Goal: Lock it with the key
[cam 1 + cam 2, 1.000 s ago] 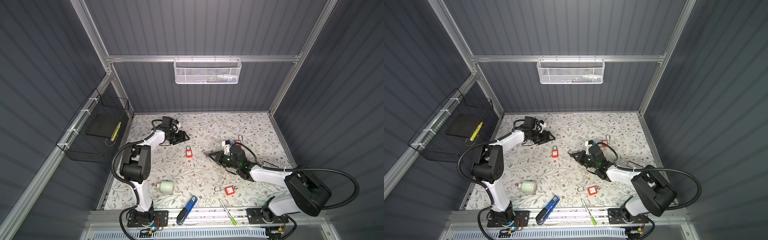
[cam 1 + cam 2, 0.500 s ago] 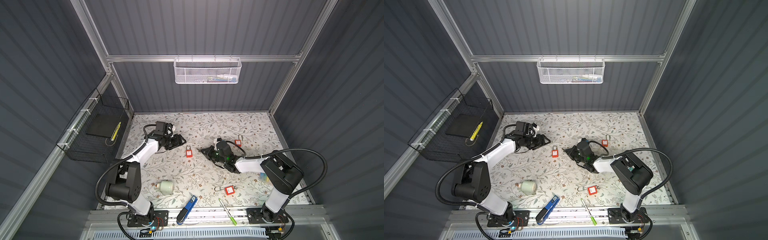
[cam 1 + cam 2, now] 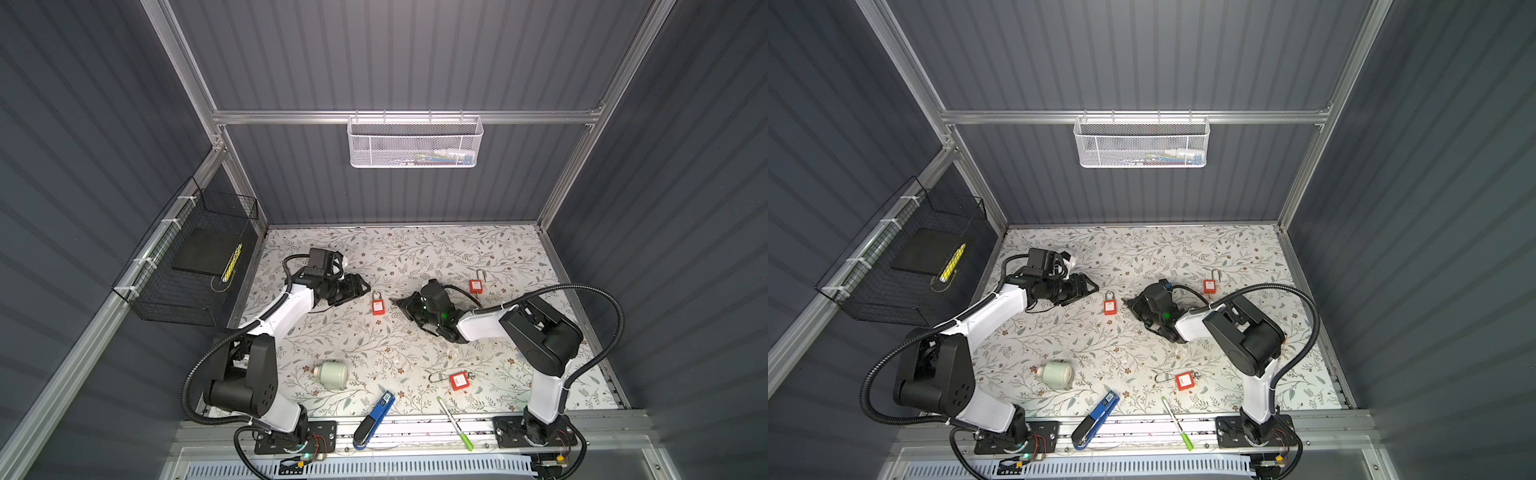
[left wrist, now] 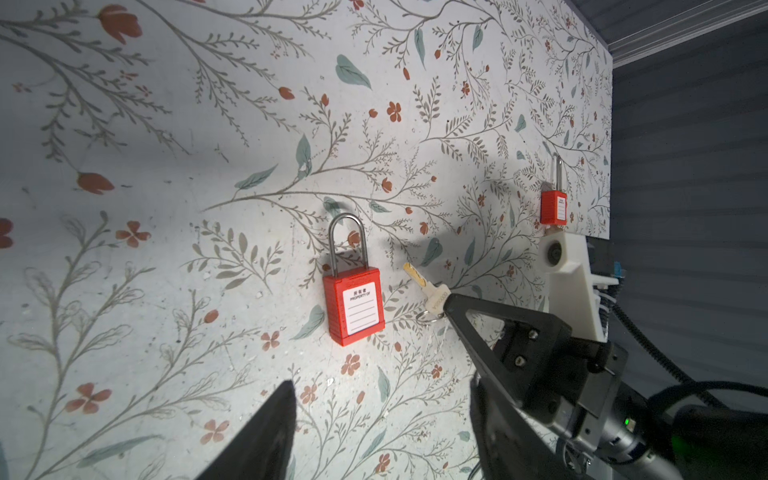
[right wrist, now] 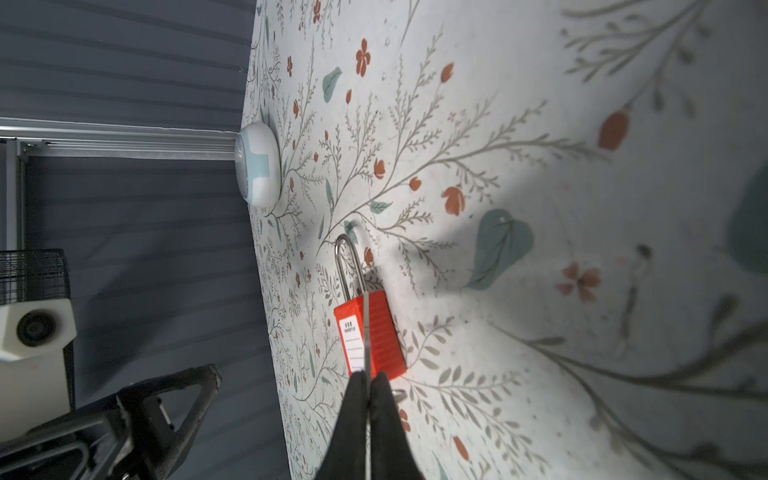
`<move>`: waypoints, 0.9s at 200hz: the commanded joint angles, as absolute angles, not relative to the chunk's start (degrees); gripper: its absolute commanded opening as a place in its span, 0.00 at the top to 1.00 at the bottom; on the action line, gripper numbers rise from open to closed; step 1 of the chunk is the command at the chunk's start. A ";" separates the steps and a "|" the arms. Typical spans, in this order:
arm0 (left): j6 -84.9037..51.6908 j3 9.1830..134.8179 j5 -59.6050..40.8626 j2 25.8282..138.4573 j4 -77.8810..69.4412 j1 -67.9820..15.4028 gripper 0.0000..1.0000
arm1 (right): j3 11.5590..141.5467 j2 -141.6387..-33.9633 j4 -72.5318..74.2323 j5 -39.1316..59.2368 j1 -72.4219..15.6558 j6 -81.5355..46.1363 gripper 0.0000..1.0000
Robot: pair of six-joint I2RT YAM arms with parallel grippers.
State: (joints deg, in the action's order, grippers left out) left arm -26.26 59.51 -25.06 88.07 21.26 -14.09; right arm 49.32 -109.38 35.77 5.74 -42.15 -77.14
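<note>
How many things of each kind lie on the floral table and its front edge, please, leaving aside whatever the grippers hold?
Red padlocks: 3
Pale jar: 1
White round object: 1
Blue tool: 1
Green pen: 1
Total: 7

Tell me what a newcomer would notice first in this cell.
The red padlock in the middle of the floral table draws the eye, an arm on each side. The right claw, shut on a key, holds it close beside the padlock, and the open left claw faces it from the opposite side. A back padlock and a front padlock lie apart on the right.
</note>
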 commanded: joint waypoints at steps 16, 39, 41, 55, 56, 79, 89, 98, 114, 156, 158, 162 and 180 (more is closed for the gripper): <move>-27.15 58.79 -25.70 86.15 21.62 -13.71 0.32 | 52.53 -112.11 33.16 5.69 -42.46 -78.35 1.00; -27.16 58.39 -25.61 85.81 21.45 -13.75 0.31 | 52.49 -112.40 31.94 5.84 -42.45 -79.16 1.00; -27.16 58.32 -25.63 85.72 21.38 -13.72 0.31 | 52.48 -112.41 31.91 5.81 -42.45 -79.23 1.00; -27.58 57.83 -25.45 85.27 20.77 -13.76 0.31 | 52.21 -112.32 31.64 5.54 -42.45 -79.63 0.99; -27.59 57.79 -25.51 85.26 20.71 -13.74 0.31 | 52.21 -112.32 31.64 5.58 -42.45 -79.63 0.99; -27.97 57.39 -25.52 85.19 20.29 -13.72 0.31 | 52.38 -112.75 31.61 6.64 -42.50 -79.71 0.94; -27.69 57.53 -25.34 85.32 20.52 -13.76 0.31 | 52.29 -112.74 31.90 6.85 -42.52 -79.72 0.91; -27.10 57.70 -24.69 85.34 21.22 -13.71 0.31 | 52.18 -112.77 31.81 7.07 -42.46 -79.65 0.86; -26.04 58.20 -23.49 85.25 22.42 -13.71 0.31 | 52.10 -112.94 31.96 7.71 -42.45 -79.80 0.84; -24.84 59.39 -22.47 85.02 23.97 -13.71 0.31 | 51.92 -113.09 32.25 8.44 -42.52 -80.00 0.70; -24.80 59.39 -22.43 85.04 24.10 -13.71 0.30 | 51.89 -113.15 32.25 8.50 -42.49 -79.99 0.69; -24.73 59.41 -22.19 84.99 24.23 -13.71 0.30 | 51.94 -113.12 32.17 8.56 -42.45 -80.00 0.68; -24.30 59.69 -21.75 84.97 24.89 -13.62 0.30 | 51.86 -113.29 32.37 8.80 -42.50 -80.30 0.66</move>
State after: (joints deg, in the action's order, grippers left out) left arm -26.15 58.33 -22.90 86.46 22.28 -14.09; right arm 51.81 -112.09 32.56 8.34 -42.28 -79.92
